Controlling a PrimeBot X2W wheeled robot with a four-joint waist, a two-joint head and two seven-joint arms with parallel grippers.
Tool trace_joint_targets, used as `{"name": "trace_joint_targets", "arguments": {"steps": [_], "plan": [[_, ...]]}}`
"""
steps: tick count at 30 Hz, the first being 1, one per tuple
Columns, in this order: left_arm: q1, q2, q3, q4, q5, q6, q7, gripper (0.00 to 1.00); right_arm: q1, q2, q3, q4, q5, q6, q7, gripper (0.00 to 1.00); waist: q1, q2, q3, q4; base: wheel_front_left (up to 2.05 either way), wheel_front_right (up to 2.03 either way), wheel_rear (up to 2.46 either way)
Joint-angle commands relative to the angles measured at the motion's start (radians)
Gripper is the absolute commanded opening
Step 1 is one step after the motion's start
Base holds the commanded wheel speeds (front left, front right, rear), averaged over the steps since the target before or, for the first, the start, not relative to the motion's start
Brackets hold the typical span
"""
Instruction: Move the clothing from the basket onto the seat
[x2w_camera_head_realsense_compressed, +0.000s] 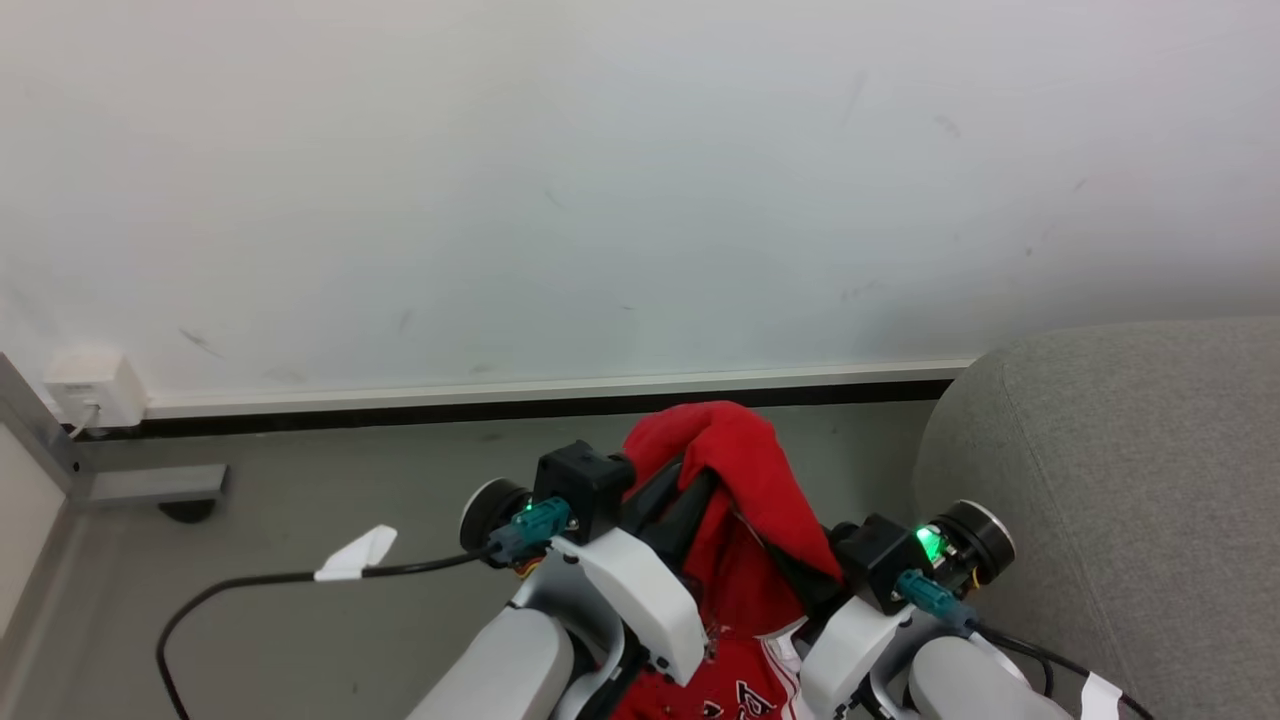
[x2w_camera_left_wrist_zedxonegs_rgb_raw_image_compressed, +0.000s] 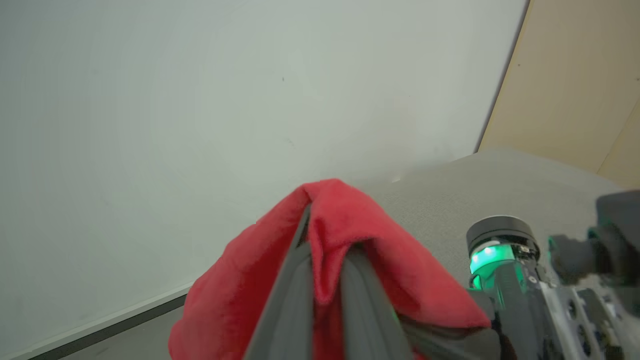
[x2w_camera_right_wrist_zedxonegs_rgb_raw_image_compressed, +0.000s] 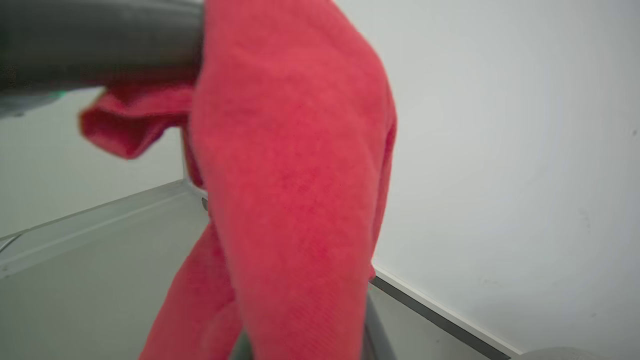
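Clothing (x2w_camera_head_realsense_compressed: 750, 470), bright red, hangs pinched tight between the two fingers of my left gripper (x2w_camera_left_wrist_zedxonegs_rgb_raw_image_compressed: 325, 235), held up above the grey floor (x2w_camera_head_realsense_compressed: 350, 500). My right gripper (x2w_camera_head_realsense_compressed: 818, 582) sits just beside it, fingers reaching under the same red folds, and they are nearly shut. To my right rises the grey seat (x2w_camera_head_realsense_compressed: 1120, 480), apart from the cloth. Beyond stands the pale wall (x2w_camera_head_realsense_compressed: 600, 180).

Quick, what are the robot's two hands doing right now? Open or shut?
Left gripper: shut, pinching the clothing.
Right gripper: nearly shut; the clothing drapes over its fingers.
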Motion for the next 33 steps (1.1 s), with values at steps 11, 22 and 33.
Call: {"name": "trace_joint_targets", "arguments": {"steps": [11,22,33], "plan": [[0.013,0.016,-0.015,0.034,-0.001,0.014,-0.024,1.00,-0.038,-0.002,-0.068,0.050,0.036,-0.002,-0.029,0.00,-0.0001,0.0000,-0.001,0.007,0.00,0.00,0.00],[0.047,0.012,-0.057,0.032,0.001,0.012,-0.045,1.00,0.000,-0.002,-0.241,0.030,-0.051,-0.002,-0.029,0.00,-0.0001,0.0000,-0.006,-0.008,0.00,0.00,0.00],[0.064,0.015,-0.071,0.033,-0.013,0.021,-0.064,1.00,0.027,-0.002,-0.370,0.008,-0.135,-0.002,-0.029,0.00,-0.0001,0.0000,0.004,-0.093,0.00,0.00,0.00]]}}
